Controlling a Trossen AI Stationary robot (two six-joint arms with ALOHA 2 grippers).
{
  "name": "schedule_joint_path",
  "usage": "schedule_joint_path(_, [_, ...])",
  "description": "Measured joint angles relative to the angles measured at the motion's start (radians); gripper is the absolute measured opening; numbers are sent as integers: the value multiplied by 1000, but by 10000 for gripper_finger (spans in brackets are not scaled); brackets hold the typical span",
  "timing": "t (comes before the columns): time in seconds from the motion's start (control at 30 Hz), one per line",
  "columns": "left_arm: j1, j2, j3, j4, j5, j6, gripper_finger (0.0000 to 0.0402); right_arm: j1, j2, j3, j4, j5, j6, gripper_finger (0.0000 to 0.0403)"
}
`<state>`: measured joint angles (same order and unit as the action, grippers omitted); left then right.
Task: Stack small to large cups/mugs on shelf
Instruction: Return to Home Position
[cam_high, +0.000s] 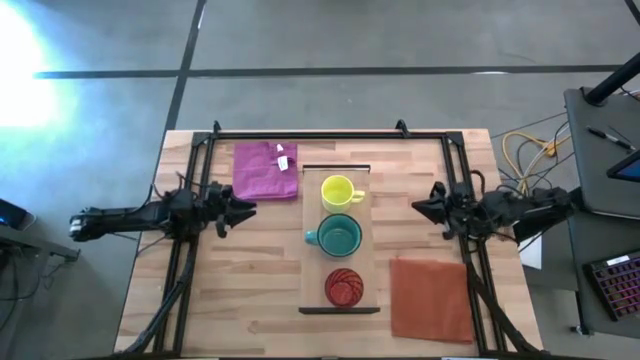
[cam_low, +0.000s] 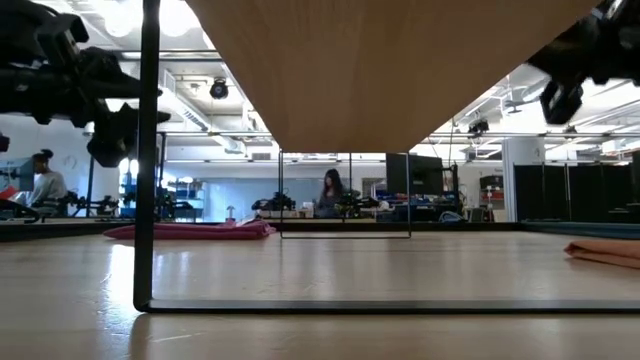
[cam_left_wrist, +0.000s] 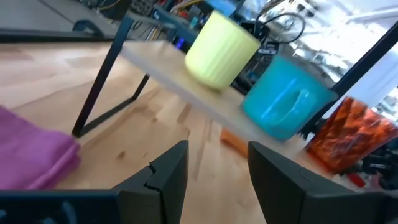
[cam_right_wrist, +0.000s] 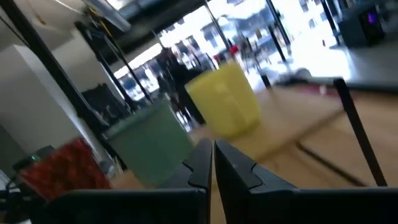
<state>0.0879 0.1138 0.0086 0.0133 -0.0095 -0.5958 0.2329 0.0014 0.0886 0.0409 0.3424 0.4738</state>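
Note:
Three cups stand upright in a row on the light-wood shelf: a yellow mug at the far end, a teal mug in the middle, a red-orange ribbed cup at the near end. They also show in the left wrist view: the yellow mug, the teal mug, the red-orange cup. My left gripper is open and empty, left of the shelf. My right gripper is shut and empty, right of the shelf.
A magenta cloth lies at the far left of the shelf. An orange-red cloth lies at the near right. The shelf stands on dark metal legs. People show in the room beyond the table.

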Motion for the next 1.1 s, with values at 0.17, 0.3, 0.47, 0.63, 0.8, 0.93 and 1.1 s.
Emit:
schedule_joint_path(0.17, [0,60,-1,2,0,0,151,0,-1,-53,-63,-8,90,13])
schedule_joint_path(0.3, [0,100,-1,12,2,1,151,0,13,-35,-102,-87,17,13])
schedule_joint_path(0.47, [0,127,0,21,1,1,151,0,3,67,-389,-45,-25,13])
schedule_joint_path(0.63, [0,144,0,25,1,1,151,0,10,166,-734,-6,108,13])
schedule_joint_path(0.8, [0,154,0,28,1,1,151,0,22,221,-843,11,208,13])
schedule_joint_path(0.93, [0,159,0,29,1,1,151,0,23,256,-843,15,227,13])
schedule_joint_path(1.1, [0,161,0,30,1,1,151,0,26,310,-845,18,226,13])
